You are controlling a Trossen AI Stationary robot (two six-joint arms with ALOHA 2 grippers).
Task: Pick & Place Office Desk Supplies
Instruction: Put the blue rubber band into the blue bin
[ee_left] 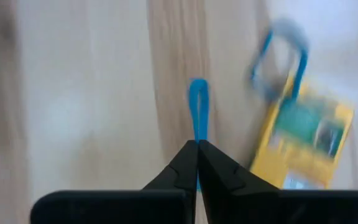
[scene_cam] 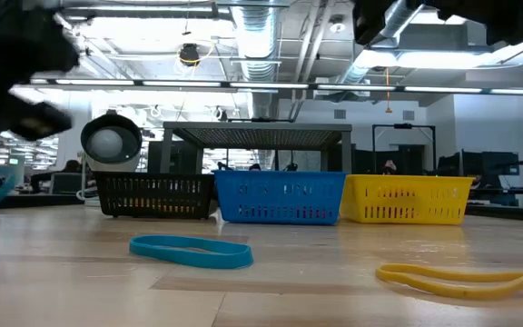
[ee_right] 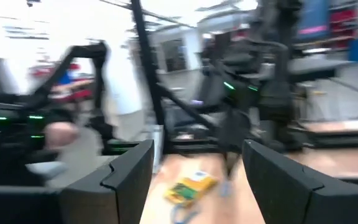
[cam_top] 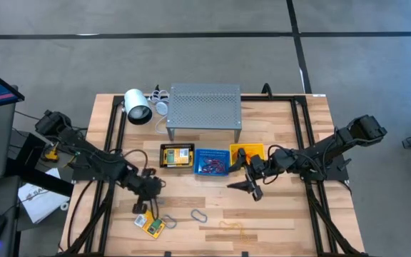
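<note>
You are looking at a grey concrete floor crossed by dark lines, and in the low view a wide office hall with ceiling ducts, strip lights and desks behind the worktop [cam_top: 284, 214], a pale wooden top framed by black rails. At its far edge stands the grey perforated shelf [cam_top: 205, 106], with a white cylindrical lamp-like object [cam_top: 137, 107] lying just left of it. Nearer you, three small baskets sit in a row: a black basket [cam_top: 176, 156] on the left holding a yellow pack, a blue basket [cam_top: 212, 162] in the middle holding tangled bands, and a yellow basket [cam_top: 248, 152] on the right.

Your left gripper [ee_left: 197, 149] is low over the near left of the worktop, its fingers pressed together on a blue band [ee_left: 197, 113] that sticks out beyond the tips. Just beside it lies a yellow-and-green pack [cam_top: 151, 225] with another blue loop [ee_left: 279, 57] touching it. A blue band loop lies to the right of that pack and shows flat in the low view, and a yellow band [cam_top: 232, 228] rests near the front edge.

Your right gripper [cam_top: 252, 185] hangs just near of the yellow basket, its fingers spread apart and holding nothing.
</note>
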